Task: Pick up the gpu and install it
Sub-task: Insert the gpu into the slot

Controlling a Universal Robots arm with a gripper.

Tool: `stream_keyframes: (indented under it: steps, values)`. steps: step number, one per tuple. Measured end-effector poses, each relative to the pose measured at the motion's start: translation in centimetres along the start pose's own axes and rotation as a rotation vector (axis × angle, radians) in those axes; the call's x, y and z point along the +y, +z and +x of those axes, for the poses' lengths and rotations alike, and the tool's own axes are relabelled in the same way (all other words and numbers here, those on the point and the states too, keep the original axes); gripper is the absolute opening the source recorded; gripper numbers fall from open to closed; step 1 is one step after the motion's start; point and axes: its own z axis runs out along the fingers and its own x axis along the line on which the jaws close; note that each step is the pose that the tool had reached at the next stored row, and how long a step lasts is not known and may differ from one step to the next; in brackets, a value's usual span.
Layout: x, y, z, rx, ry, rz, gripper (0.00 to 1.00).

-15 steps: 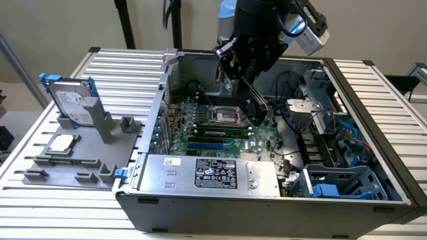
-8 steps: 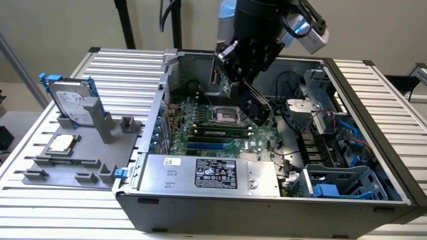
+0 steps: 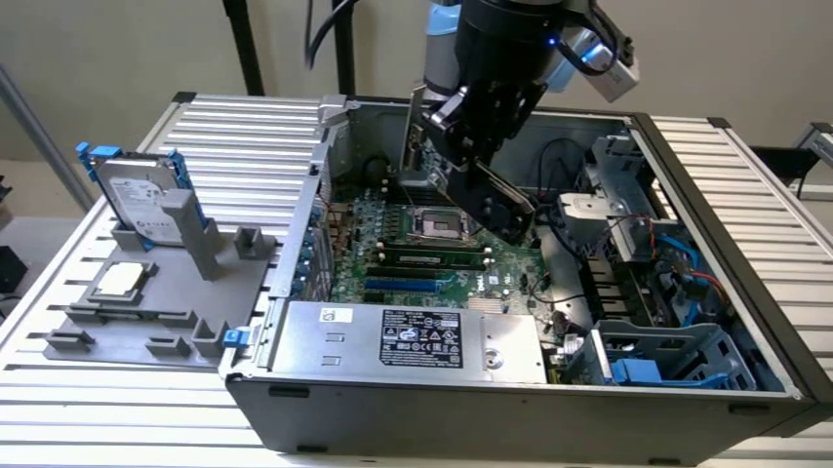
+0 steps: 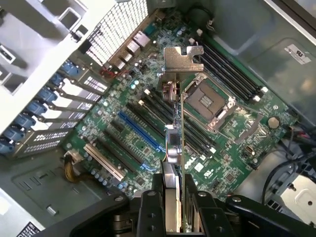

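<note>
My gripper [image 3: 485, 146] hangs over the open computer case [image 3: 521, 409], shut on the gpu [image 4: 177, 148]. The wrist view shows the card edge-on between the two black fingers [image 4: 150, 212], running away from them to its silver end bracket [image 4: 183, 58]. It is held above the large green motherboard [image 4: 237, 128], over the CPU socket [image 4: 205, 101] and the memory slots, clear of the board. A blue expansion slot [image 4: 140, 131] and the rear slot covers [image 4: 74, 91] lie to one side of it. In the exterior view the gpu [image 3: 505, 210] slants down below the gripper.
A silver hard drive in a blue frame [image 3: 137, 195] stands on a grey fixture [image 3: 143, 302] at the exterior view's left, with a CPU chip [image 3: 117, 281] beside it. Inside the case are the power supply [image 3: 416, 341], a blue drive cage [image 3: 664, 361] and cables [image 3: 612, 244].
</note>
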Motion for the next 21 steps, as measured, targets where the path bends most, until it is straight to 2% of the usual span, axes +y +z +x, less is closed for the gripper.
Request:
stream_keyframes:
  steps: [7, 12, 15, 21]
  values:
    - [-0.03, 0.36, -0.01, 0.0057, -0.126, 0.0035, 0.28]
    - [-0.04, 0.62, -0.01, 0.0066, -0.218, 0.0081, 0.28]
    - [-0.06, 0.73, 0.00, 0.0026, -0.267, 0.0090, 0.28]
    - [-0.07, 0.98, -0.01, -0.0125, -0.360, 0.0065, 0.28]
